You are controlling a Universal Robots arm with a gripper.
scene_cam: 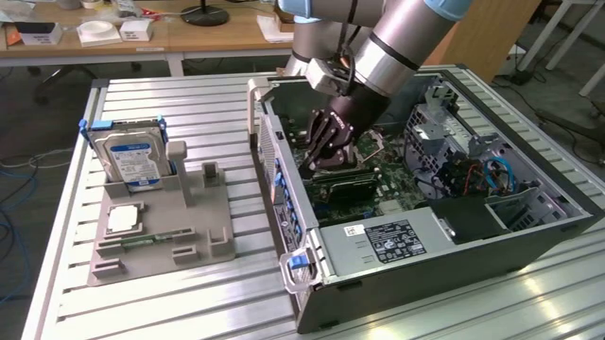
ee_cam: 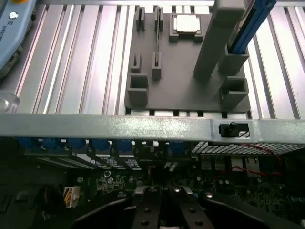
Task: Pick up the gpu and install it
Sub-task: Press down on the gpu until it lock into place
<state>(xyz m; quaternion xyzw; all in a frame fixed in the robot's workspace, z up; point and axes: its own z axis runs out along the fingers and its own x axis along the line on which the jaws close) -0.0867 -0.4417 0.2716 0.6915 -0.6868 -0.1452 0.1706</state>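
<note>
Exterior view: even, bright indoor light from above. Ribbed table [scene_cam: 170,297] pale and washed, with soft glare streaks on the slats at the near edge toward the exterior view's right. Case [scene_cam: 444,248] interior dark; board detail readable but murky under the arm [scene_cam: 406,35], which throws a soft shadow into it. Fixture [scene_cam: 161,219] casts only a faint shadow. Mild softness overall; desks at the back slightly less crisp.

Wrist view: slats bright, near blown out in strips. Case rail [ee_cam: 119,126] mid-grey, grainy sheen. Below it the interior is dim and noisy. Fingers [ee_cam: 145,210] close to the lens, dark, soft-edged. Straight lines bow slightly toward the borders.
</note>
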